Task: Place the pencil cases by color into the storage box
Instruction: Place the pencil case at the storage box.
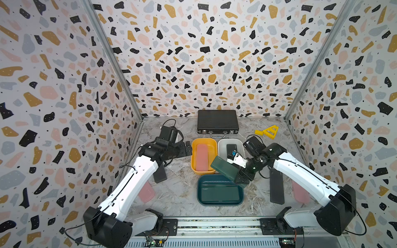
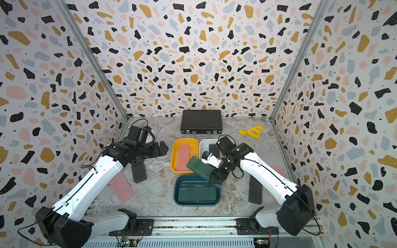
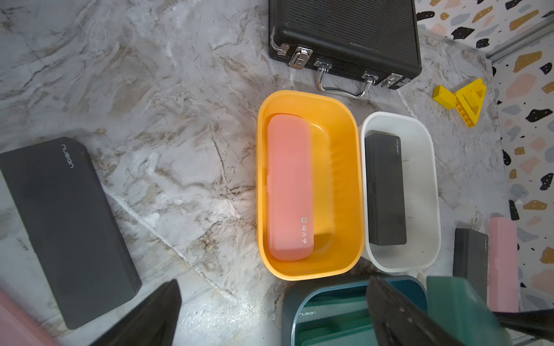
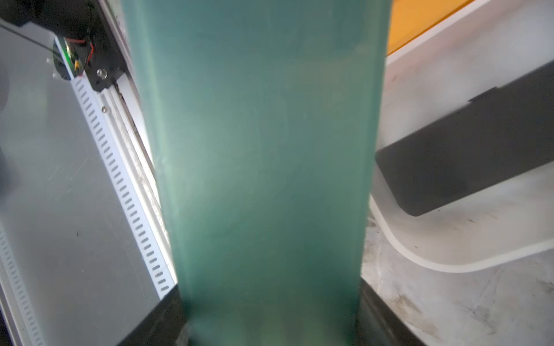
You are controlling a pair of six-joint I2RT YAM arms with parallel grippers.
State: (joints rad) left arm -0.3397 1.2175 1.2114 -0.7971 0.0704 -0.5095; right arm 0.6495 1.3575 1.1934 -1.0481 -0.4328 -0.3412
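- The right gripper is clamped on one end of a dark green pencil case. The case juts out tilted, held clear above the far rim of the teal tub.
- The left gripper has its jaws spread wide with nothing in them, just beside the yellow tub.
- Two green cases lie in the teal tub, a pink case in the yellow tub, and a black case in the white tub.
- Loose black cases and loose pink cases lie on the marble table, one of each near each arm.

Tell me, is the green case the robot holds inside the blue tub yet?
Not yet. The right gripper holds the green case lifted, tilted at the edge of the blue tub.
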